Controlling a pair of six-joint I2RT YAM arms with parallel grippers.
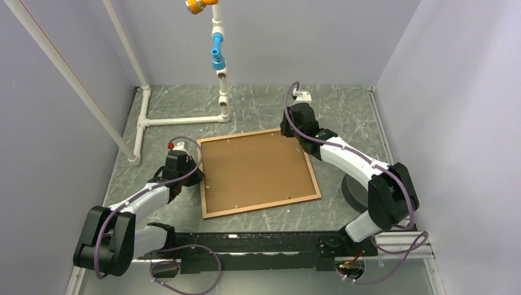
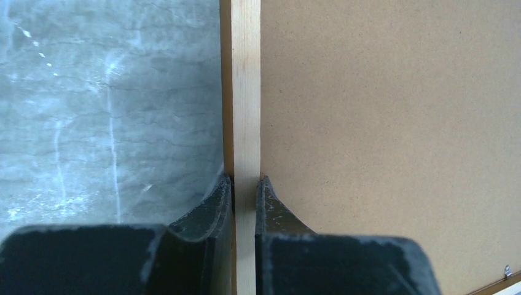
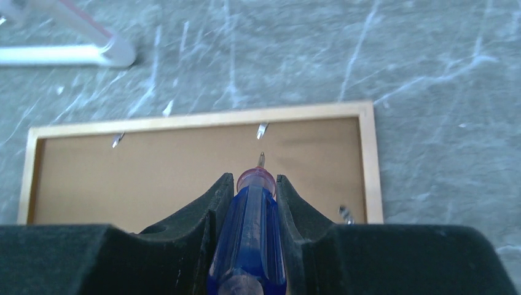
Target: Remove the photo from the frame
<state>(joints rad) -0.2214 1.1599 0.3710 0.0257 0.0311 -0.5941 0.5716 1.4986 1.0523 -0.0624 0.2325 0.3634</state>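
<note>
The frame (image 1: 264,206) lies face down on the table, with its brown backing board (image 1: 258,169) facing up. The photo is hidden beneath the board. My left gripper (image 1: 199,178) is shut on the frame's left rail; in the left wrist view the light wood rail (image 2: 241,92) runs between the two pads (image 2: 244,184). My right gripper (image 1: 290,134) is over the frame's far right corner and is shut on a blue screwdriver (image 3: 249,239). The screwdriver's tip points at a small metal tab (image 3: 262,129) on the far rail (image 3: 203,118).
More metal tabs (image 3: 117,140) (image 3: 346,214) sit along the frame's inner edge. A white pipe structure (image 1: 178,121) with blue and orange fittings (image 1: 217,55) stands at the back left. A slanted white pole (image 1: 74,80) crosses the left side. A black rail (image 1: 258,243) runs along the near edge.
</note>
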